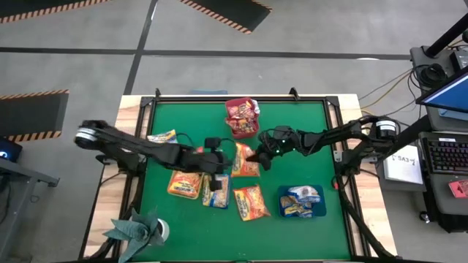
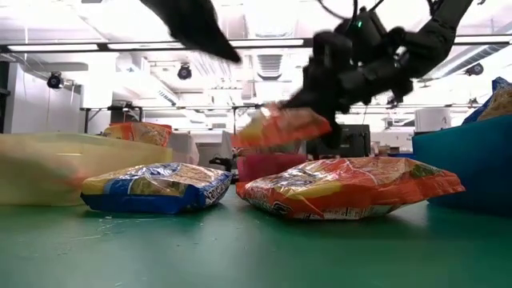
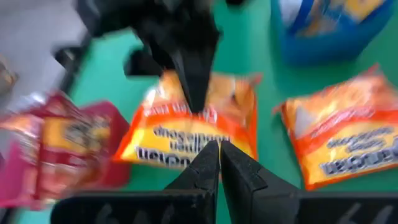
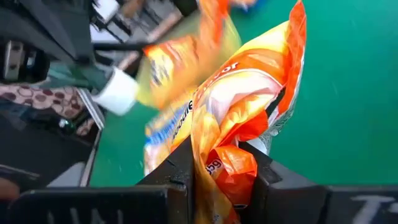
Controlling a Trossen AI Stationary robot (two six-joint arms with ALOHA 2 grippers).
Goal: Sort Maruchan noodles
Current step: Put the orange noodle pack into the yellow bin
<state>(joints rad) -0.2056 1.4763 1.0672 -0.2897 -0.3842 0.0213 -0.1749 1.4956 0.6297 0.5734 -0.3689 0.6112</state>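
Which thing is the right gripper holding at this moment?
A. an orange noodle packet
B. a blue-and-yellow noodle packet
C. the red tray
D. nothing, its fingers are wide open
A. In the right wrist view the right gripper is closed on a crumpled orange noodle packet, and the low view shows that packet lifted above the table.

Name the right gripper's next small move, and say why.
Probably lift a little higher, then carry. The right gripper is pinching an orange noodle packet by its edge, and in the low view it hangs barely above the other packets on the green table.
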